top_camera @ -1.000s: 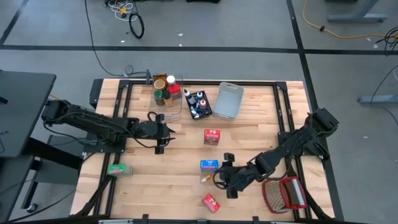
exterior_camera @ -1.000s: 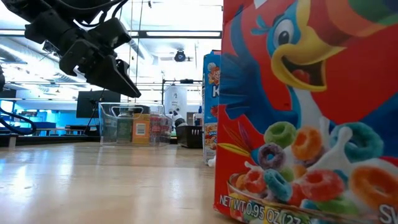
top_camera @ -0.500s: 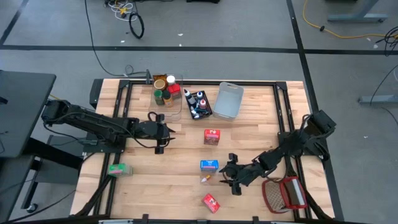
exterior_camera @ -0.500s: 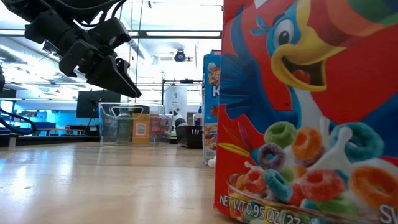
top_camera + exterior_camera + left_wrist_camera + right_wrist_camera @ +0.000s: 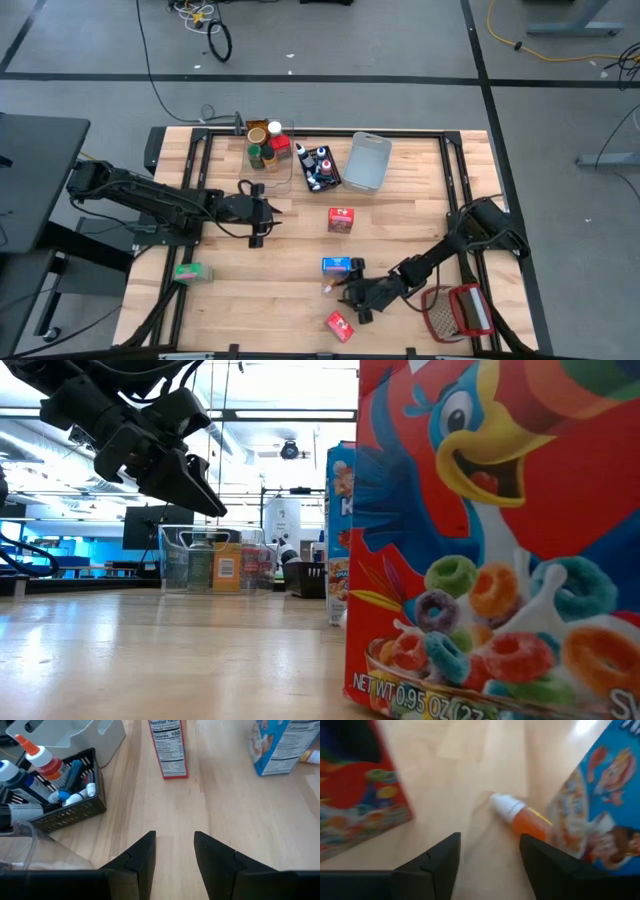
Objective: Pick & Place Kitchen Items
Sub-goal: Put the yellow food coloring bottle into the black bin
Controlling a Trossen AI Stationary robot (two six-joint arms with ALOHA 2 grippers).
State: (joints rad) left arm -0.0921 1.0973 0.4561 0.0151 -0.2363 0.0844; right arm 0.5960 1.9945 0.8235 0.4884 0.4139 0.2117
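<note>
Right wrist view | orange tube (image 5: 522, 819) lying flat, cap toward red box (image 5: 360, 815) | right claw (image 5: 490, 857) open, empty

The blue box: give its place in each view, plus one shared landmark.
High view: blue box at lower centre, just beyond the right gripper.
Low view: narrow blue strip behind the big red box.
Left wrist view: top right corner.
Right wrist view: right edge, beside the orange tube.
Shared landmark: the orange tube, near the blue box.
</note>
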